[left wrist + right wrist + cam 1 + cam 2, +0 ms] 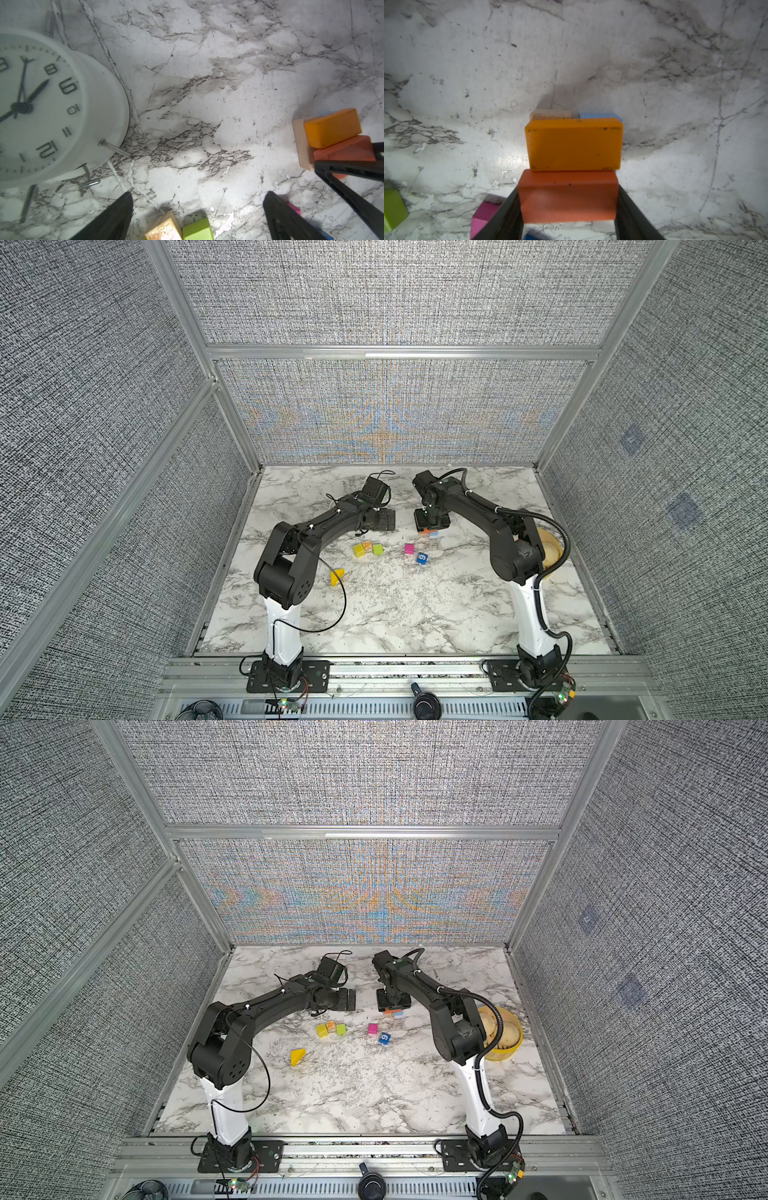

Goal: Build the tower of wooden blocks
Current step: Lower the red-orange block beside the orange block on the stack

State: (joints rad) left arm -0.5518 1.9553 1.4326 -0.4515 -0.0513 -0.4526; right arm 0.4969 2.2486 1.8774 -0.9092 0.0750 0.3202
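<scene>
In both top views the tower (429, 533) is only a low start at the far middle of the tabletop (415, 614). It is mostly hidden under the right tool (431, 527), with slivers of orange and light blue showing. Six wood blocks lie loose nearer the robot: a yellow cube (359, 551), a tan cube (367, 546) and a green cube (377, 549) close together in a row, a magenta cube (409, 548) near a blue cube (422, 558) marked 9, and a yellow wedge (337, 576) apart on the left. The left tool (385, 521) hangs left of the tower, beyond that row. In the left wrist view its jaws stand wide apart with nothing between them, over bare marble with the clock (52, 108) at one side. There the tower shows an amber slab (332, 128) and a red-orange block (342, 152) side by side across a tan slab (301, 143). In the right wrist view the right tool is clamped on the red-orange block, a finger against each end. The block touches the amber slab, which lies over the tan slab and a light blue slab (600, 115). Whether the block already rests on the layer below I cannot tell. I judge the second layer nearly closed: the release is left, then the six loose blocks, the wedge probably last.
</scene>
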